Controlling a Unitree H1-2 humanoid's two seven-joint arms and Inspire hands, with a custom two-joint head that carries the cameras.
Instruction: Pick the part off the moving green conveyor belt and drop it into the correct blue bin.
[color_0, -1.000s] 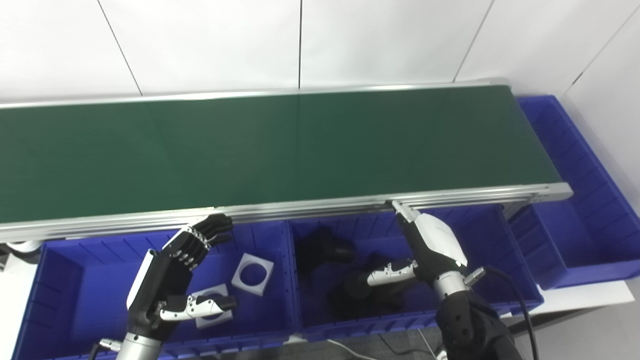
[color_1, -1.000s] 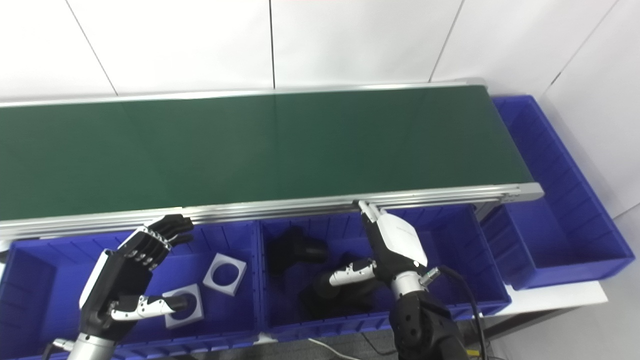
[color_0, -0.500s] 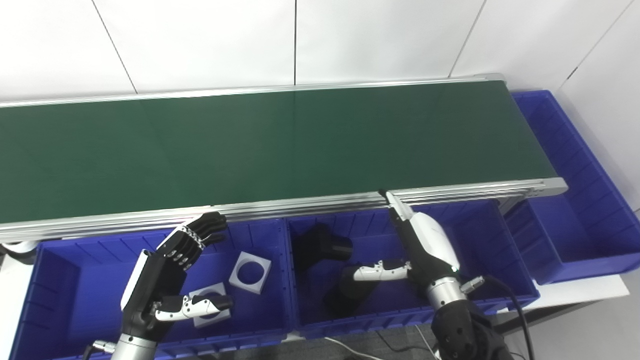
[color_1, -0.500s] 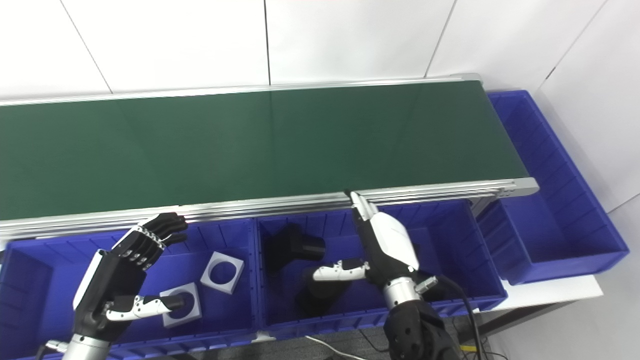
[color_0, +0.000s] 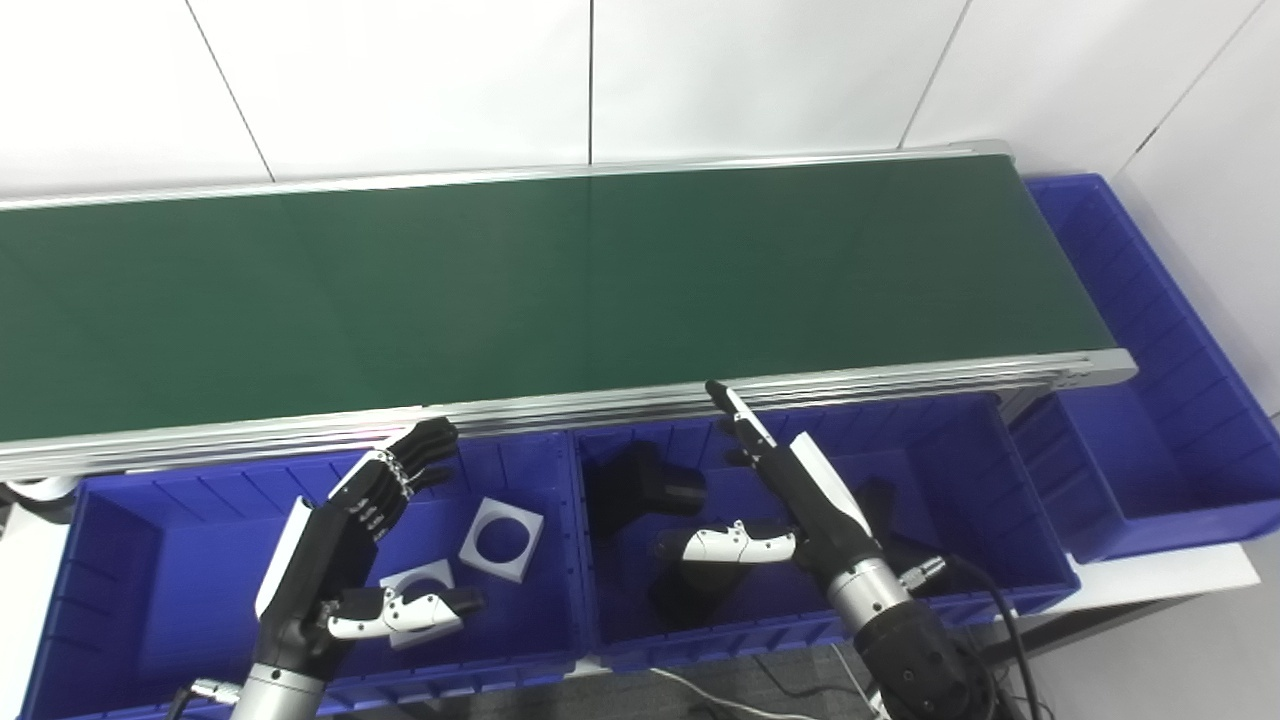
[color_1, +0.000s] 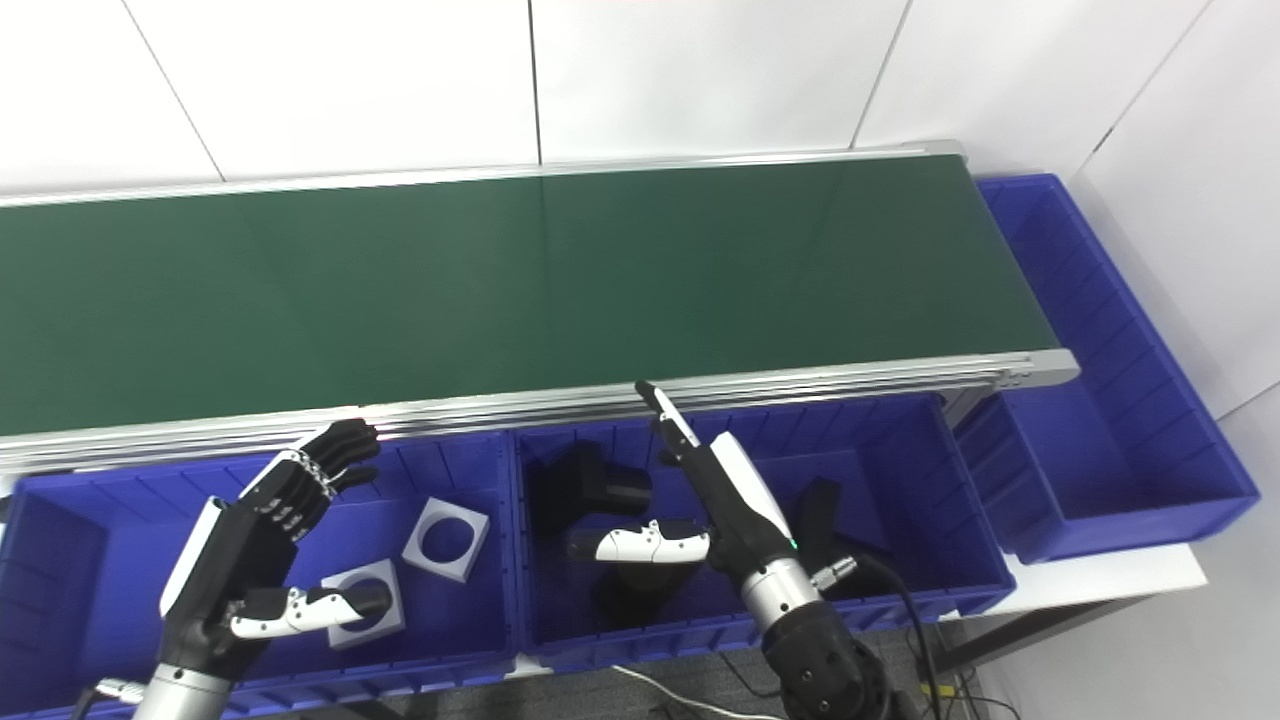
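Left eye view: two white parts (color_0: 503, 540), three black parts (color_0: 643, 485).

Green conveyor belt (color_0: 560, 290) lies bare behind three blue bins (color_0: 150, 560).

The green conveyor belt (color_0: 560, 290) lies bare from end to end, so a hand could sweep across it unhindered. Its aluminium rail (color_0: 600, 405) overhangs the far edge of the blue bins. The left bin (color_0: 130, 560) holds two white square parts (color_0: 503, 541) toward its right side; the middle bin (color_0: 960, 470) is crowded with black parts (color_0: 645, 488) (mostly left and centre). The end bin (color_0: 1150, 440) is open.
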